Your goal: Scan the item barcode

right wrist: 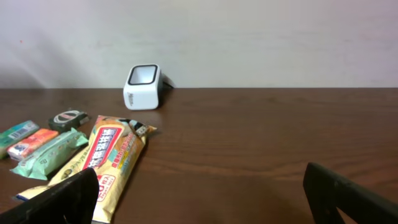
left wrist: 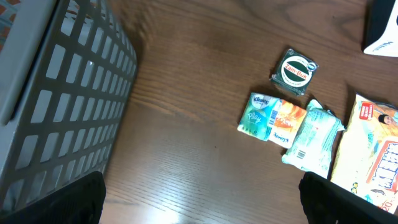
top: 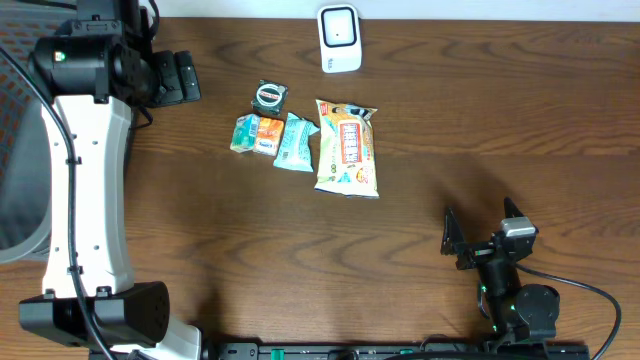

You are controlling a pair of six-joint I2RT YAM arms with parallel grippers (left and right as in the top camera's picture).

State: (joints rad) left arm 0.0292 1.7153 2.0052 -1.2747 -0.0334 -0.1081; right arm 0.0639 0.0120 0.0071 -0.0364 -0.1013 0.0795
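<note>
The dark wooden counter [top: 500, 110] fills the overhead view. A grey mesh basket [left wrist: 62, 106] takes up the left side of the left wrist view. The white left arm [top: 85, 170] runs along the counter's left side from near to far. Its left jaws are at the far left, spread wide and holding nothing, with only their dark tips showing at the bottom corners of the wrist view. The smaller black right arm [top: 510, 280] sits at the near right. The right jaws are likewise spread wide and empty, pointing toward the far side.

The items lie flat in a cluster at the far middle of the counter, well apart from both arms. The yellow snack bag [top: 347, 146] is the rightmost. The white barcode scanner [top: 340, 38] stands upright at the far edge, just beyond the bag. The Kleenex tissue pack [top: 257, 134] is the leftmost item. A pale teal packet [top: 295, 142] lies between the tissue pack and the snack bag. A small dark green pack with a round label [top: 269, 96] sits just beyond the tissues.
</note>
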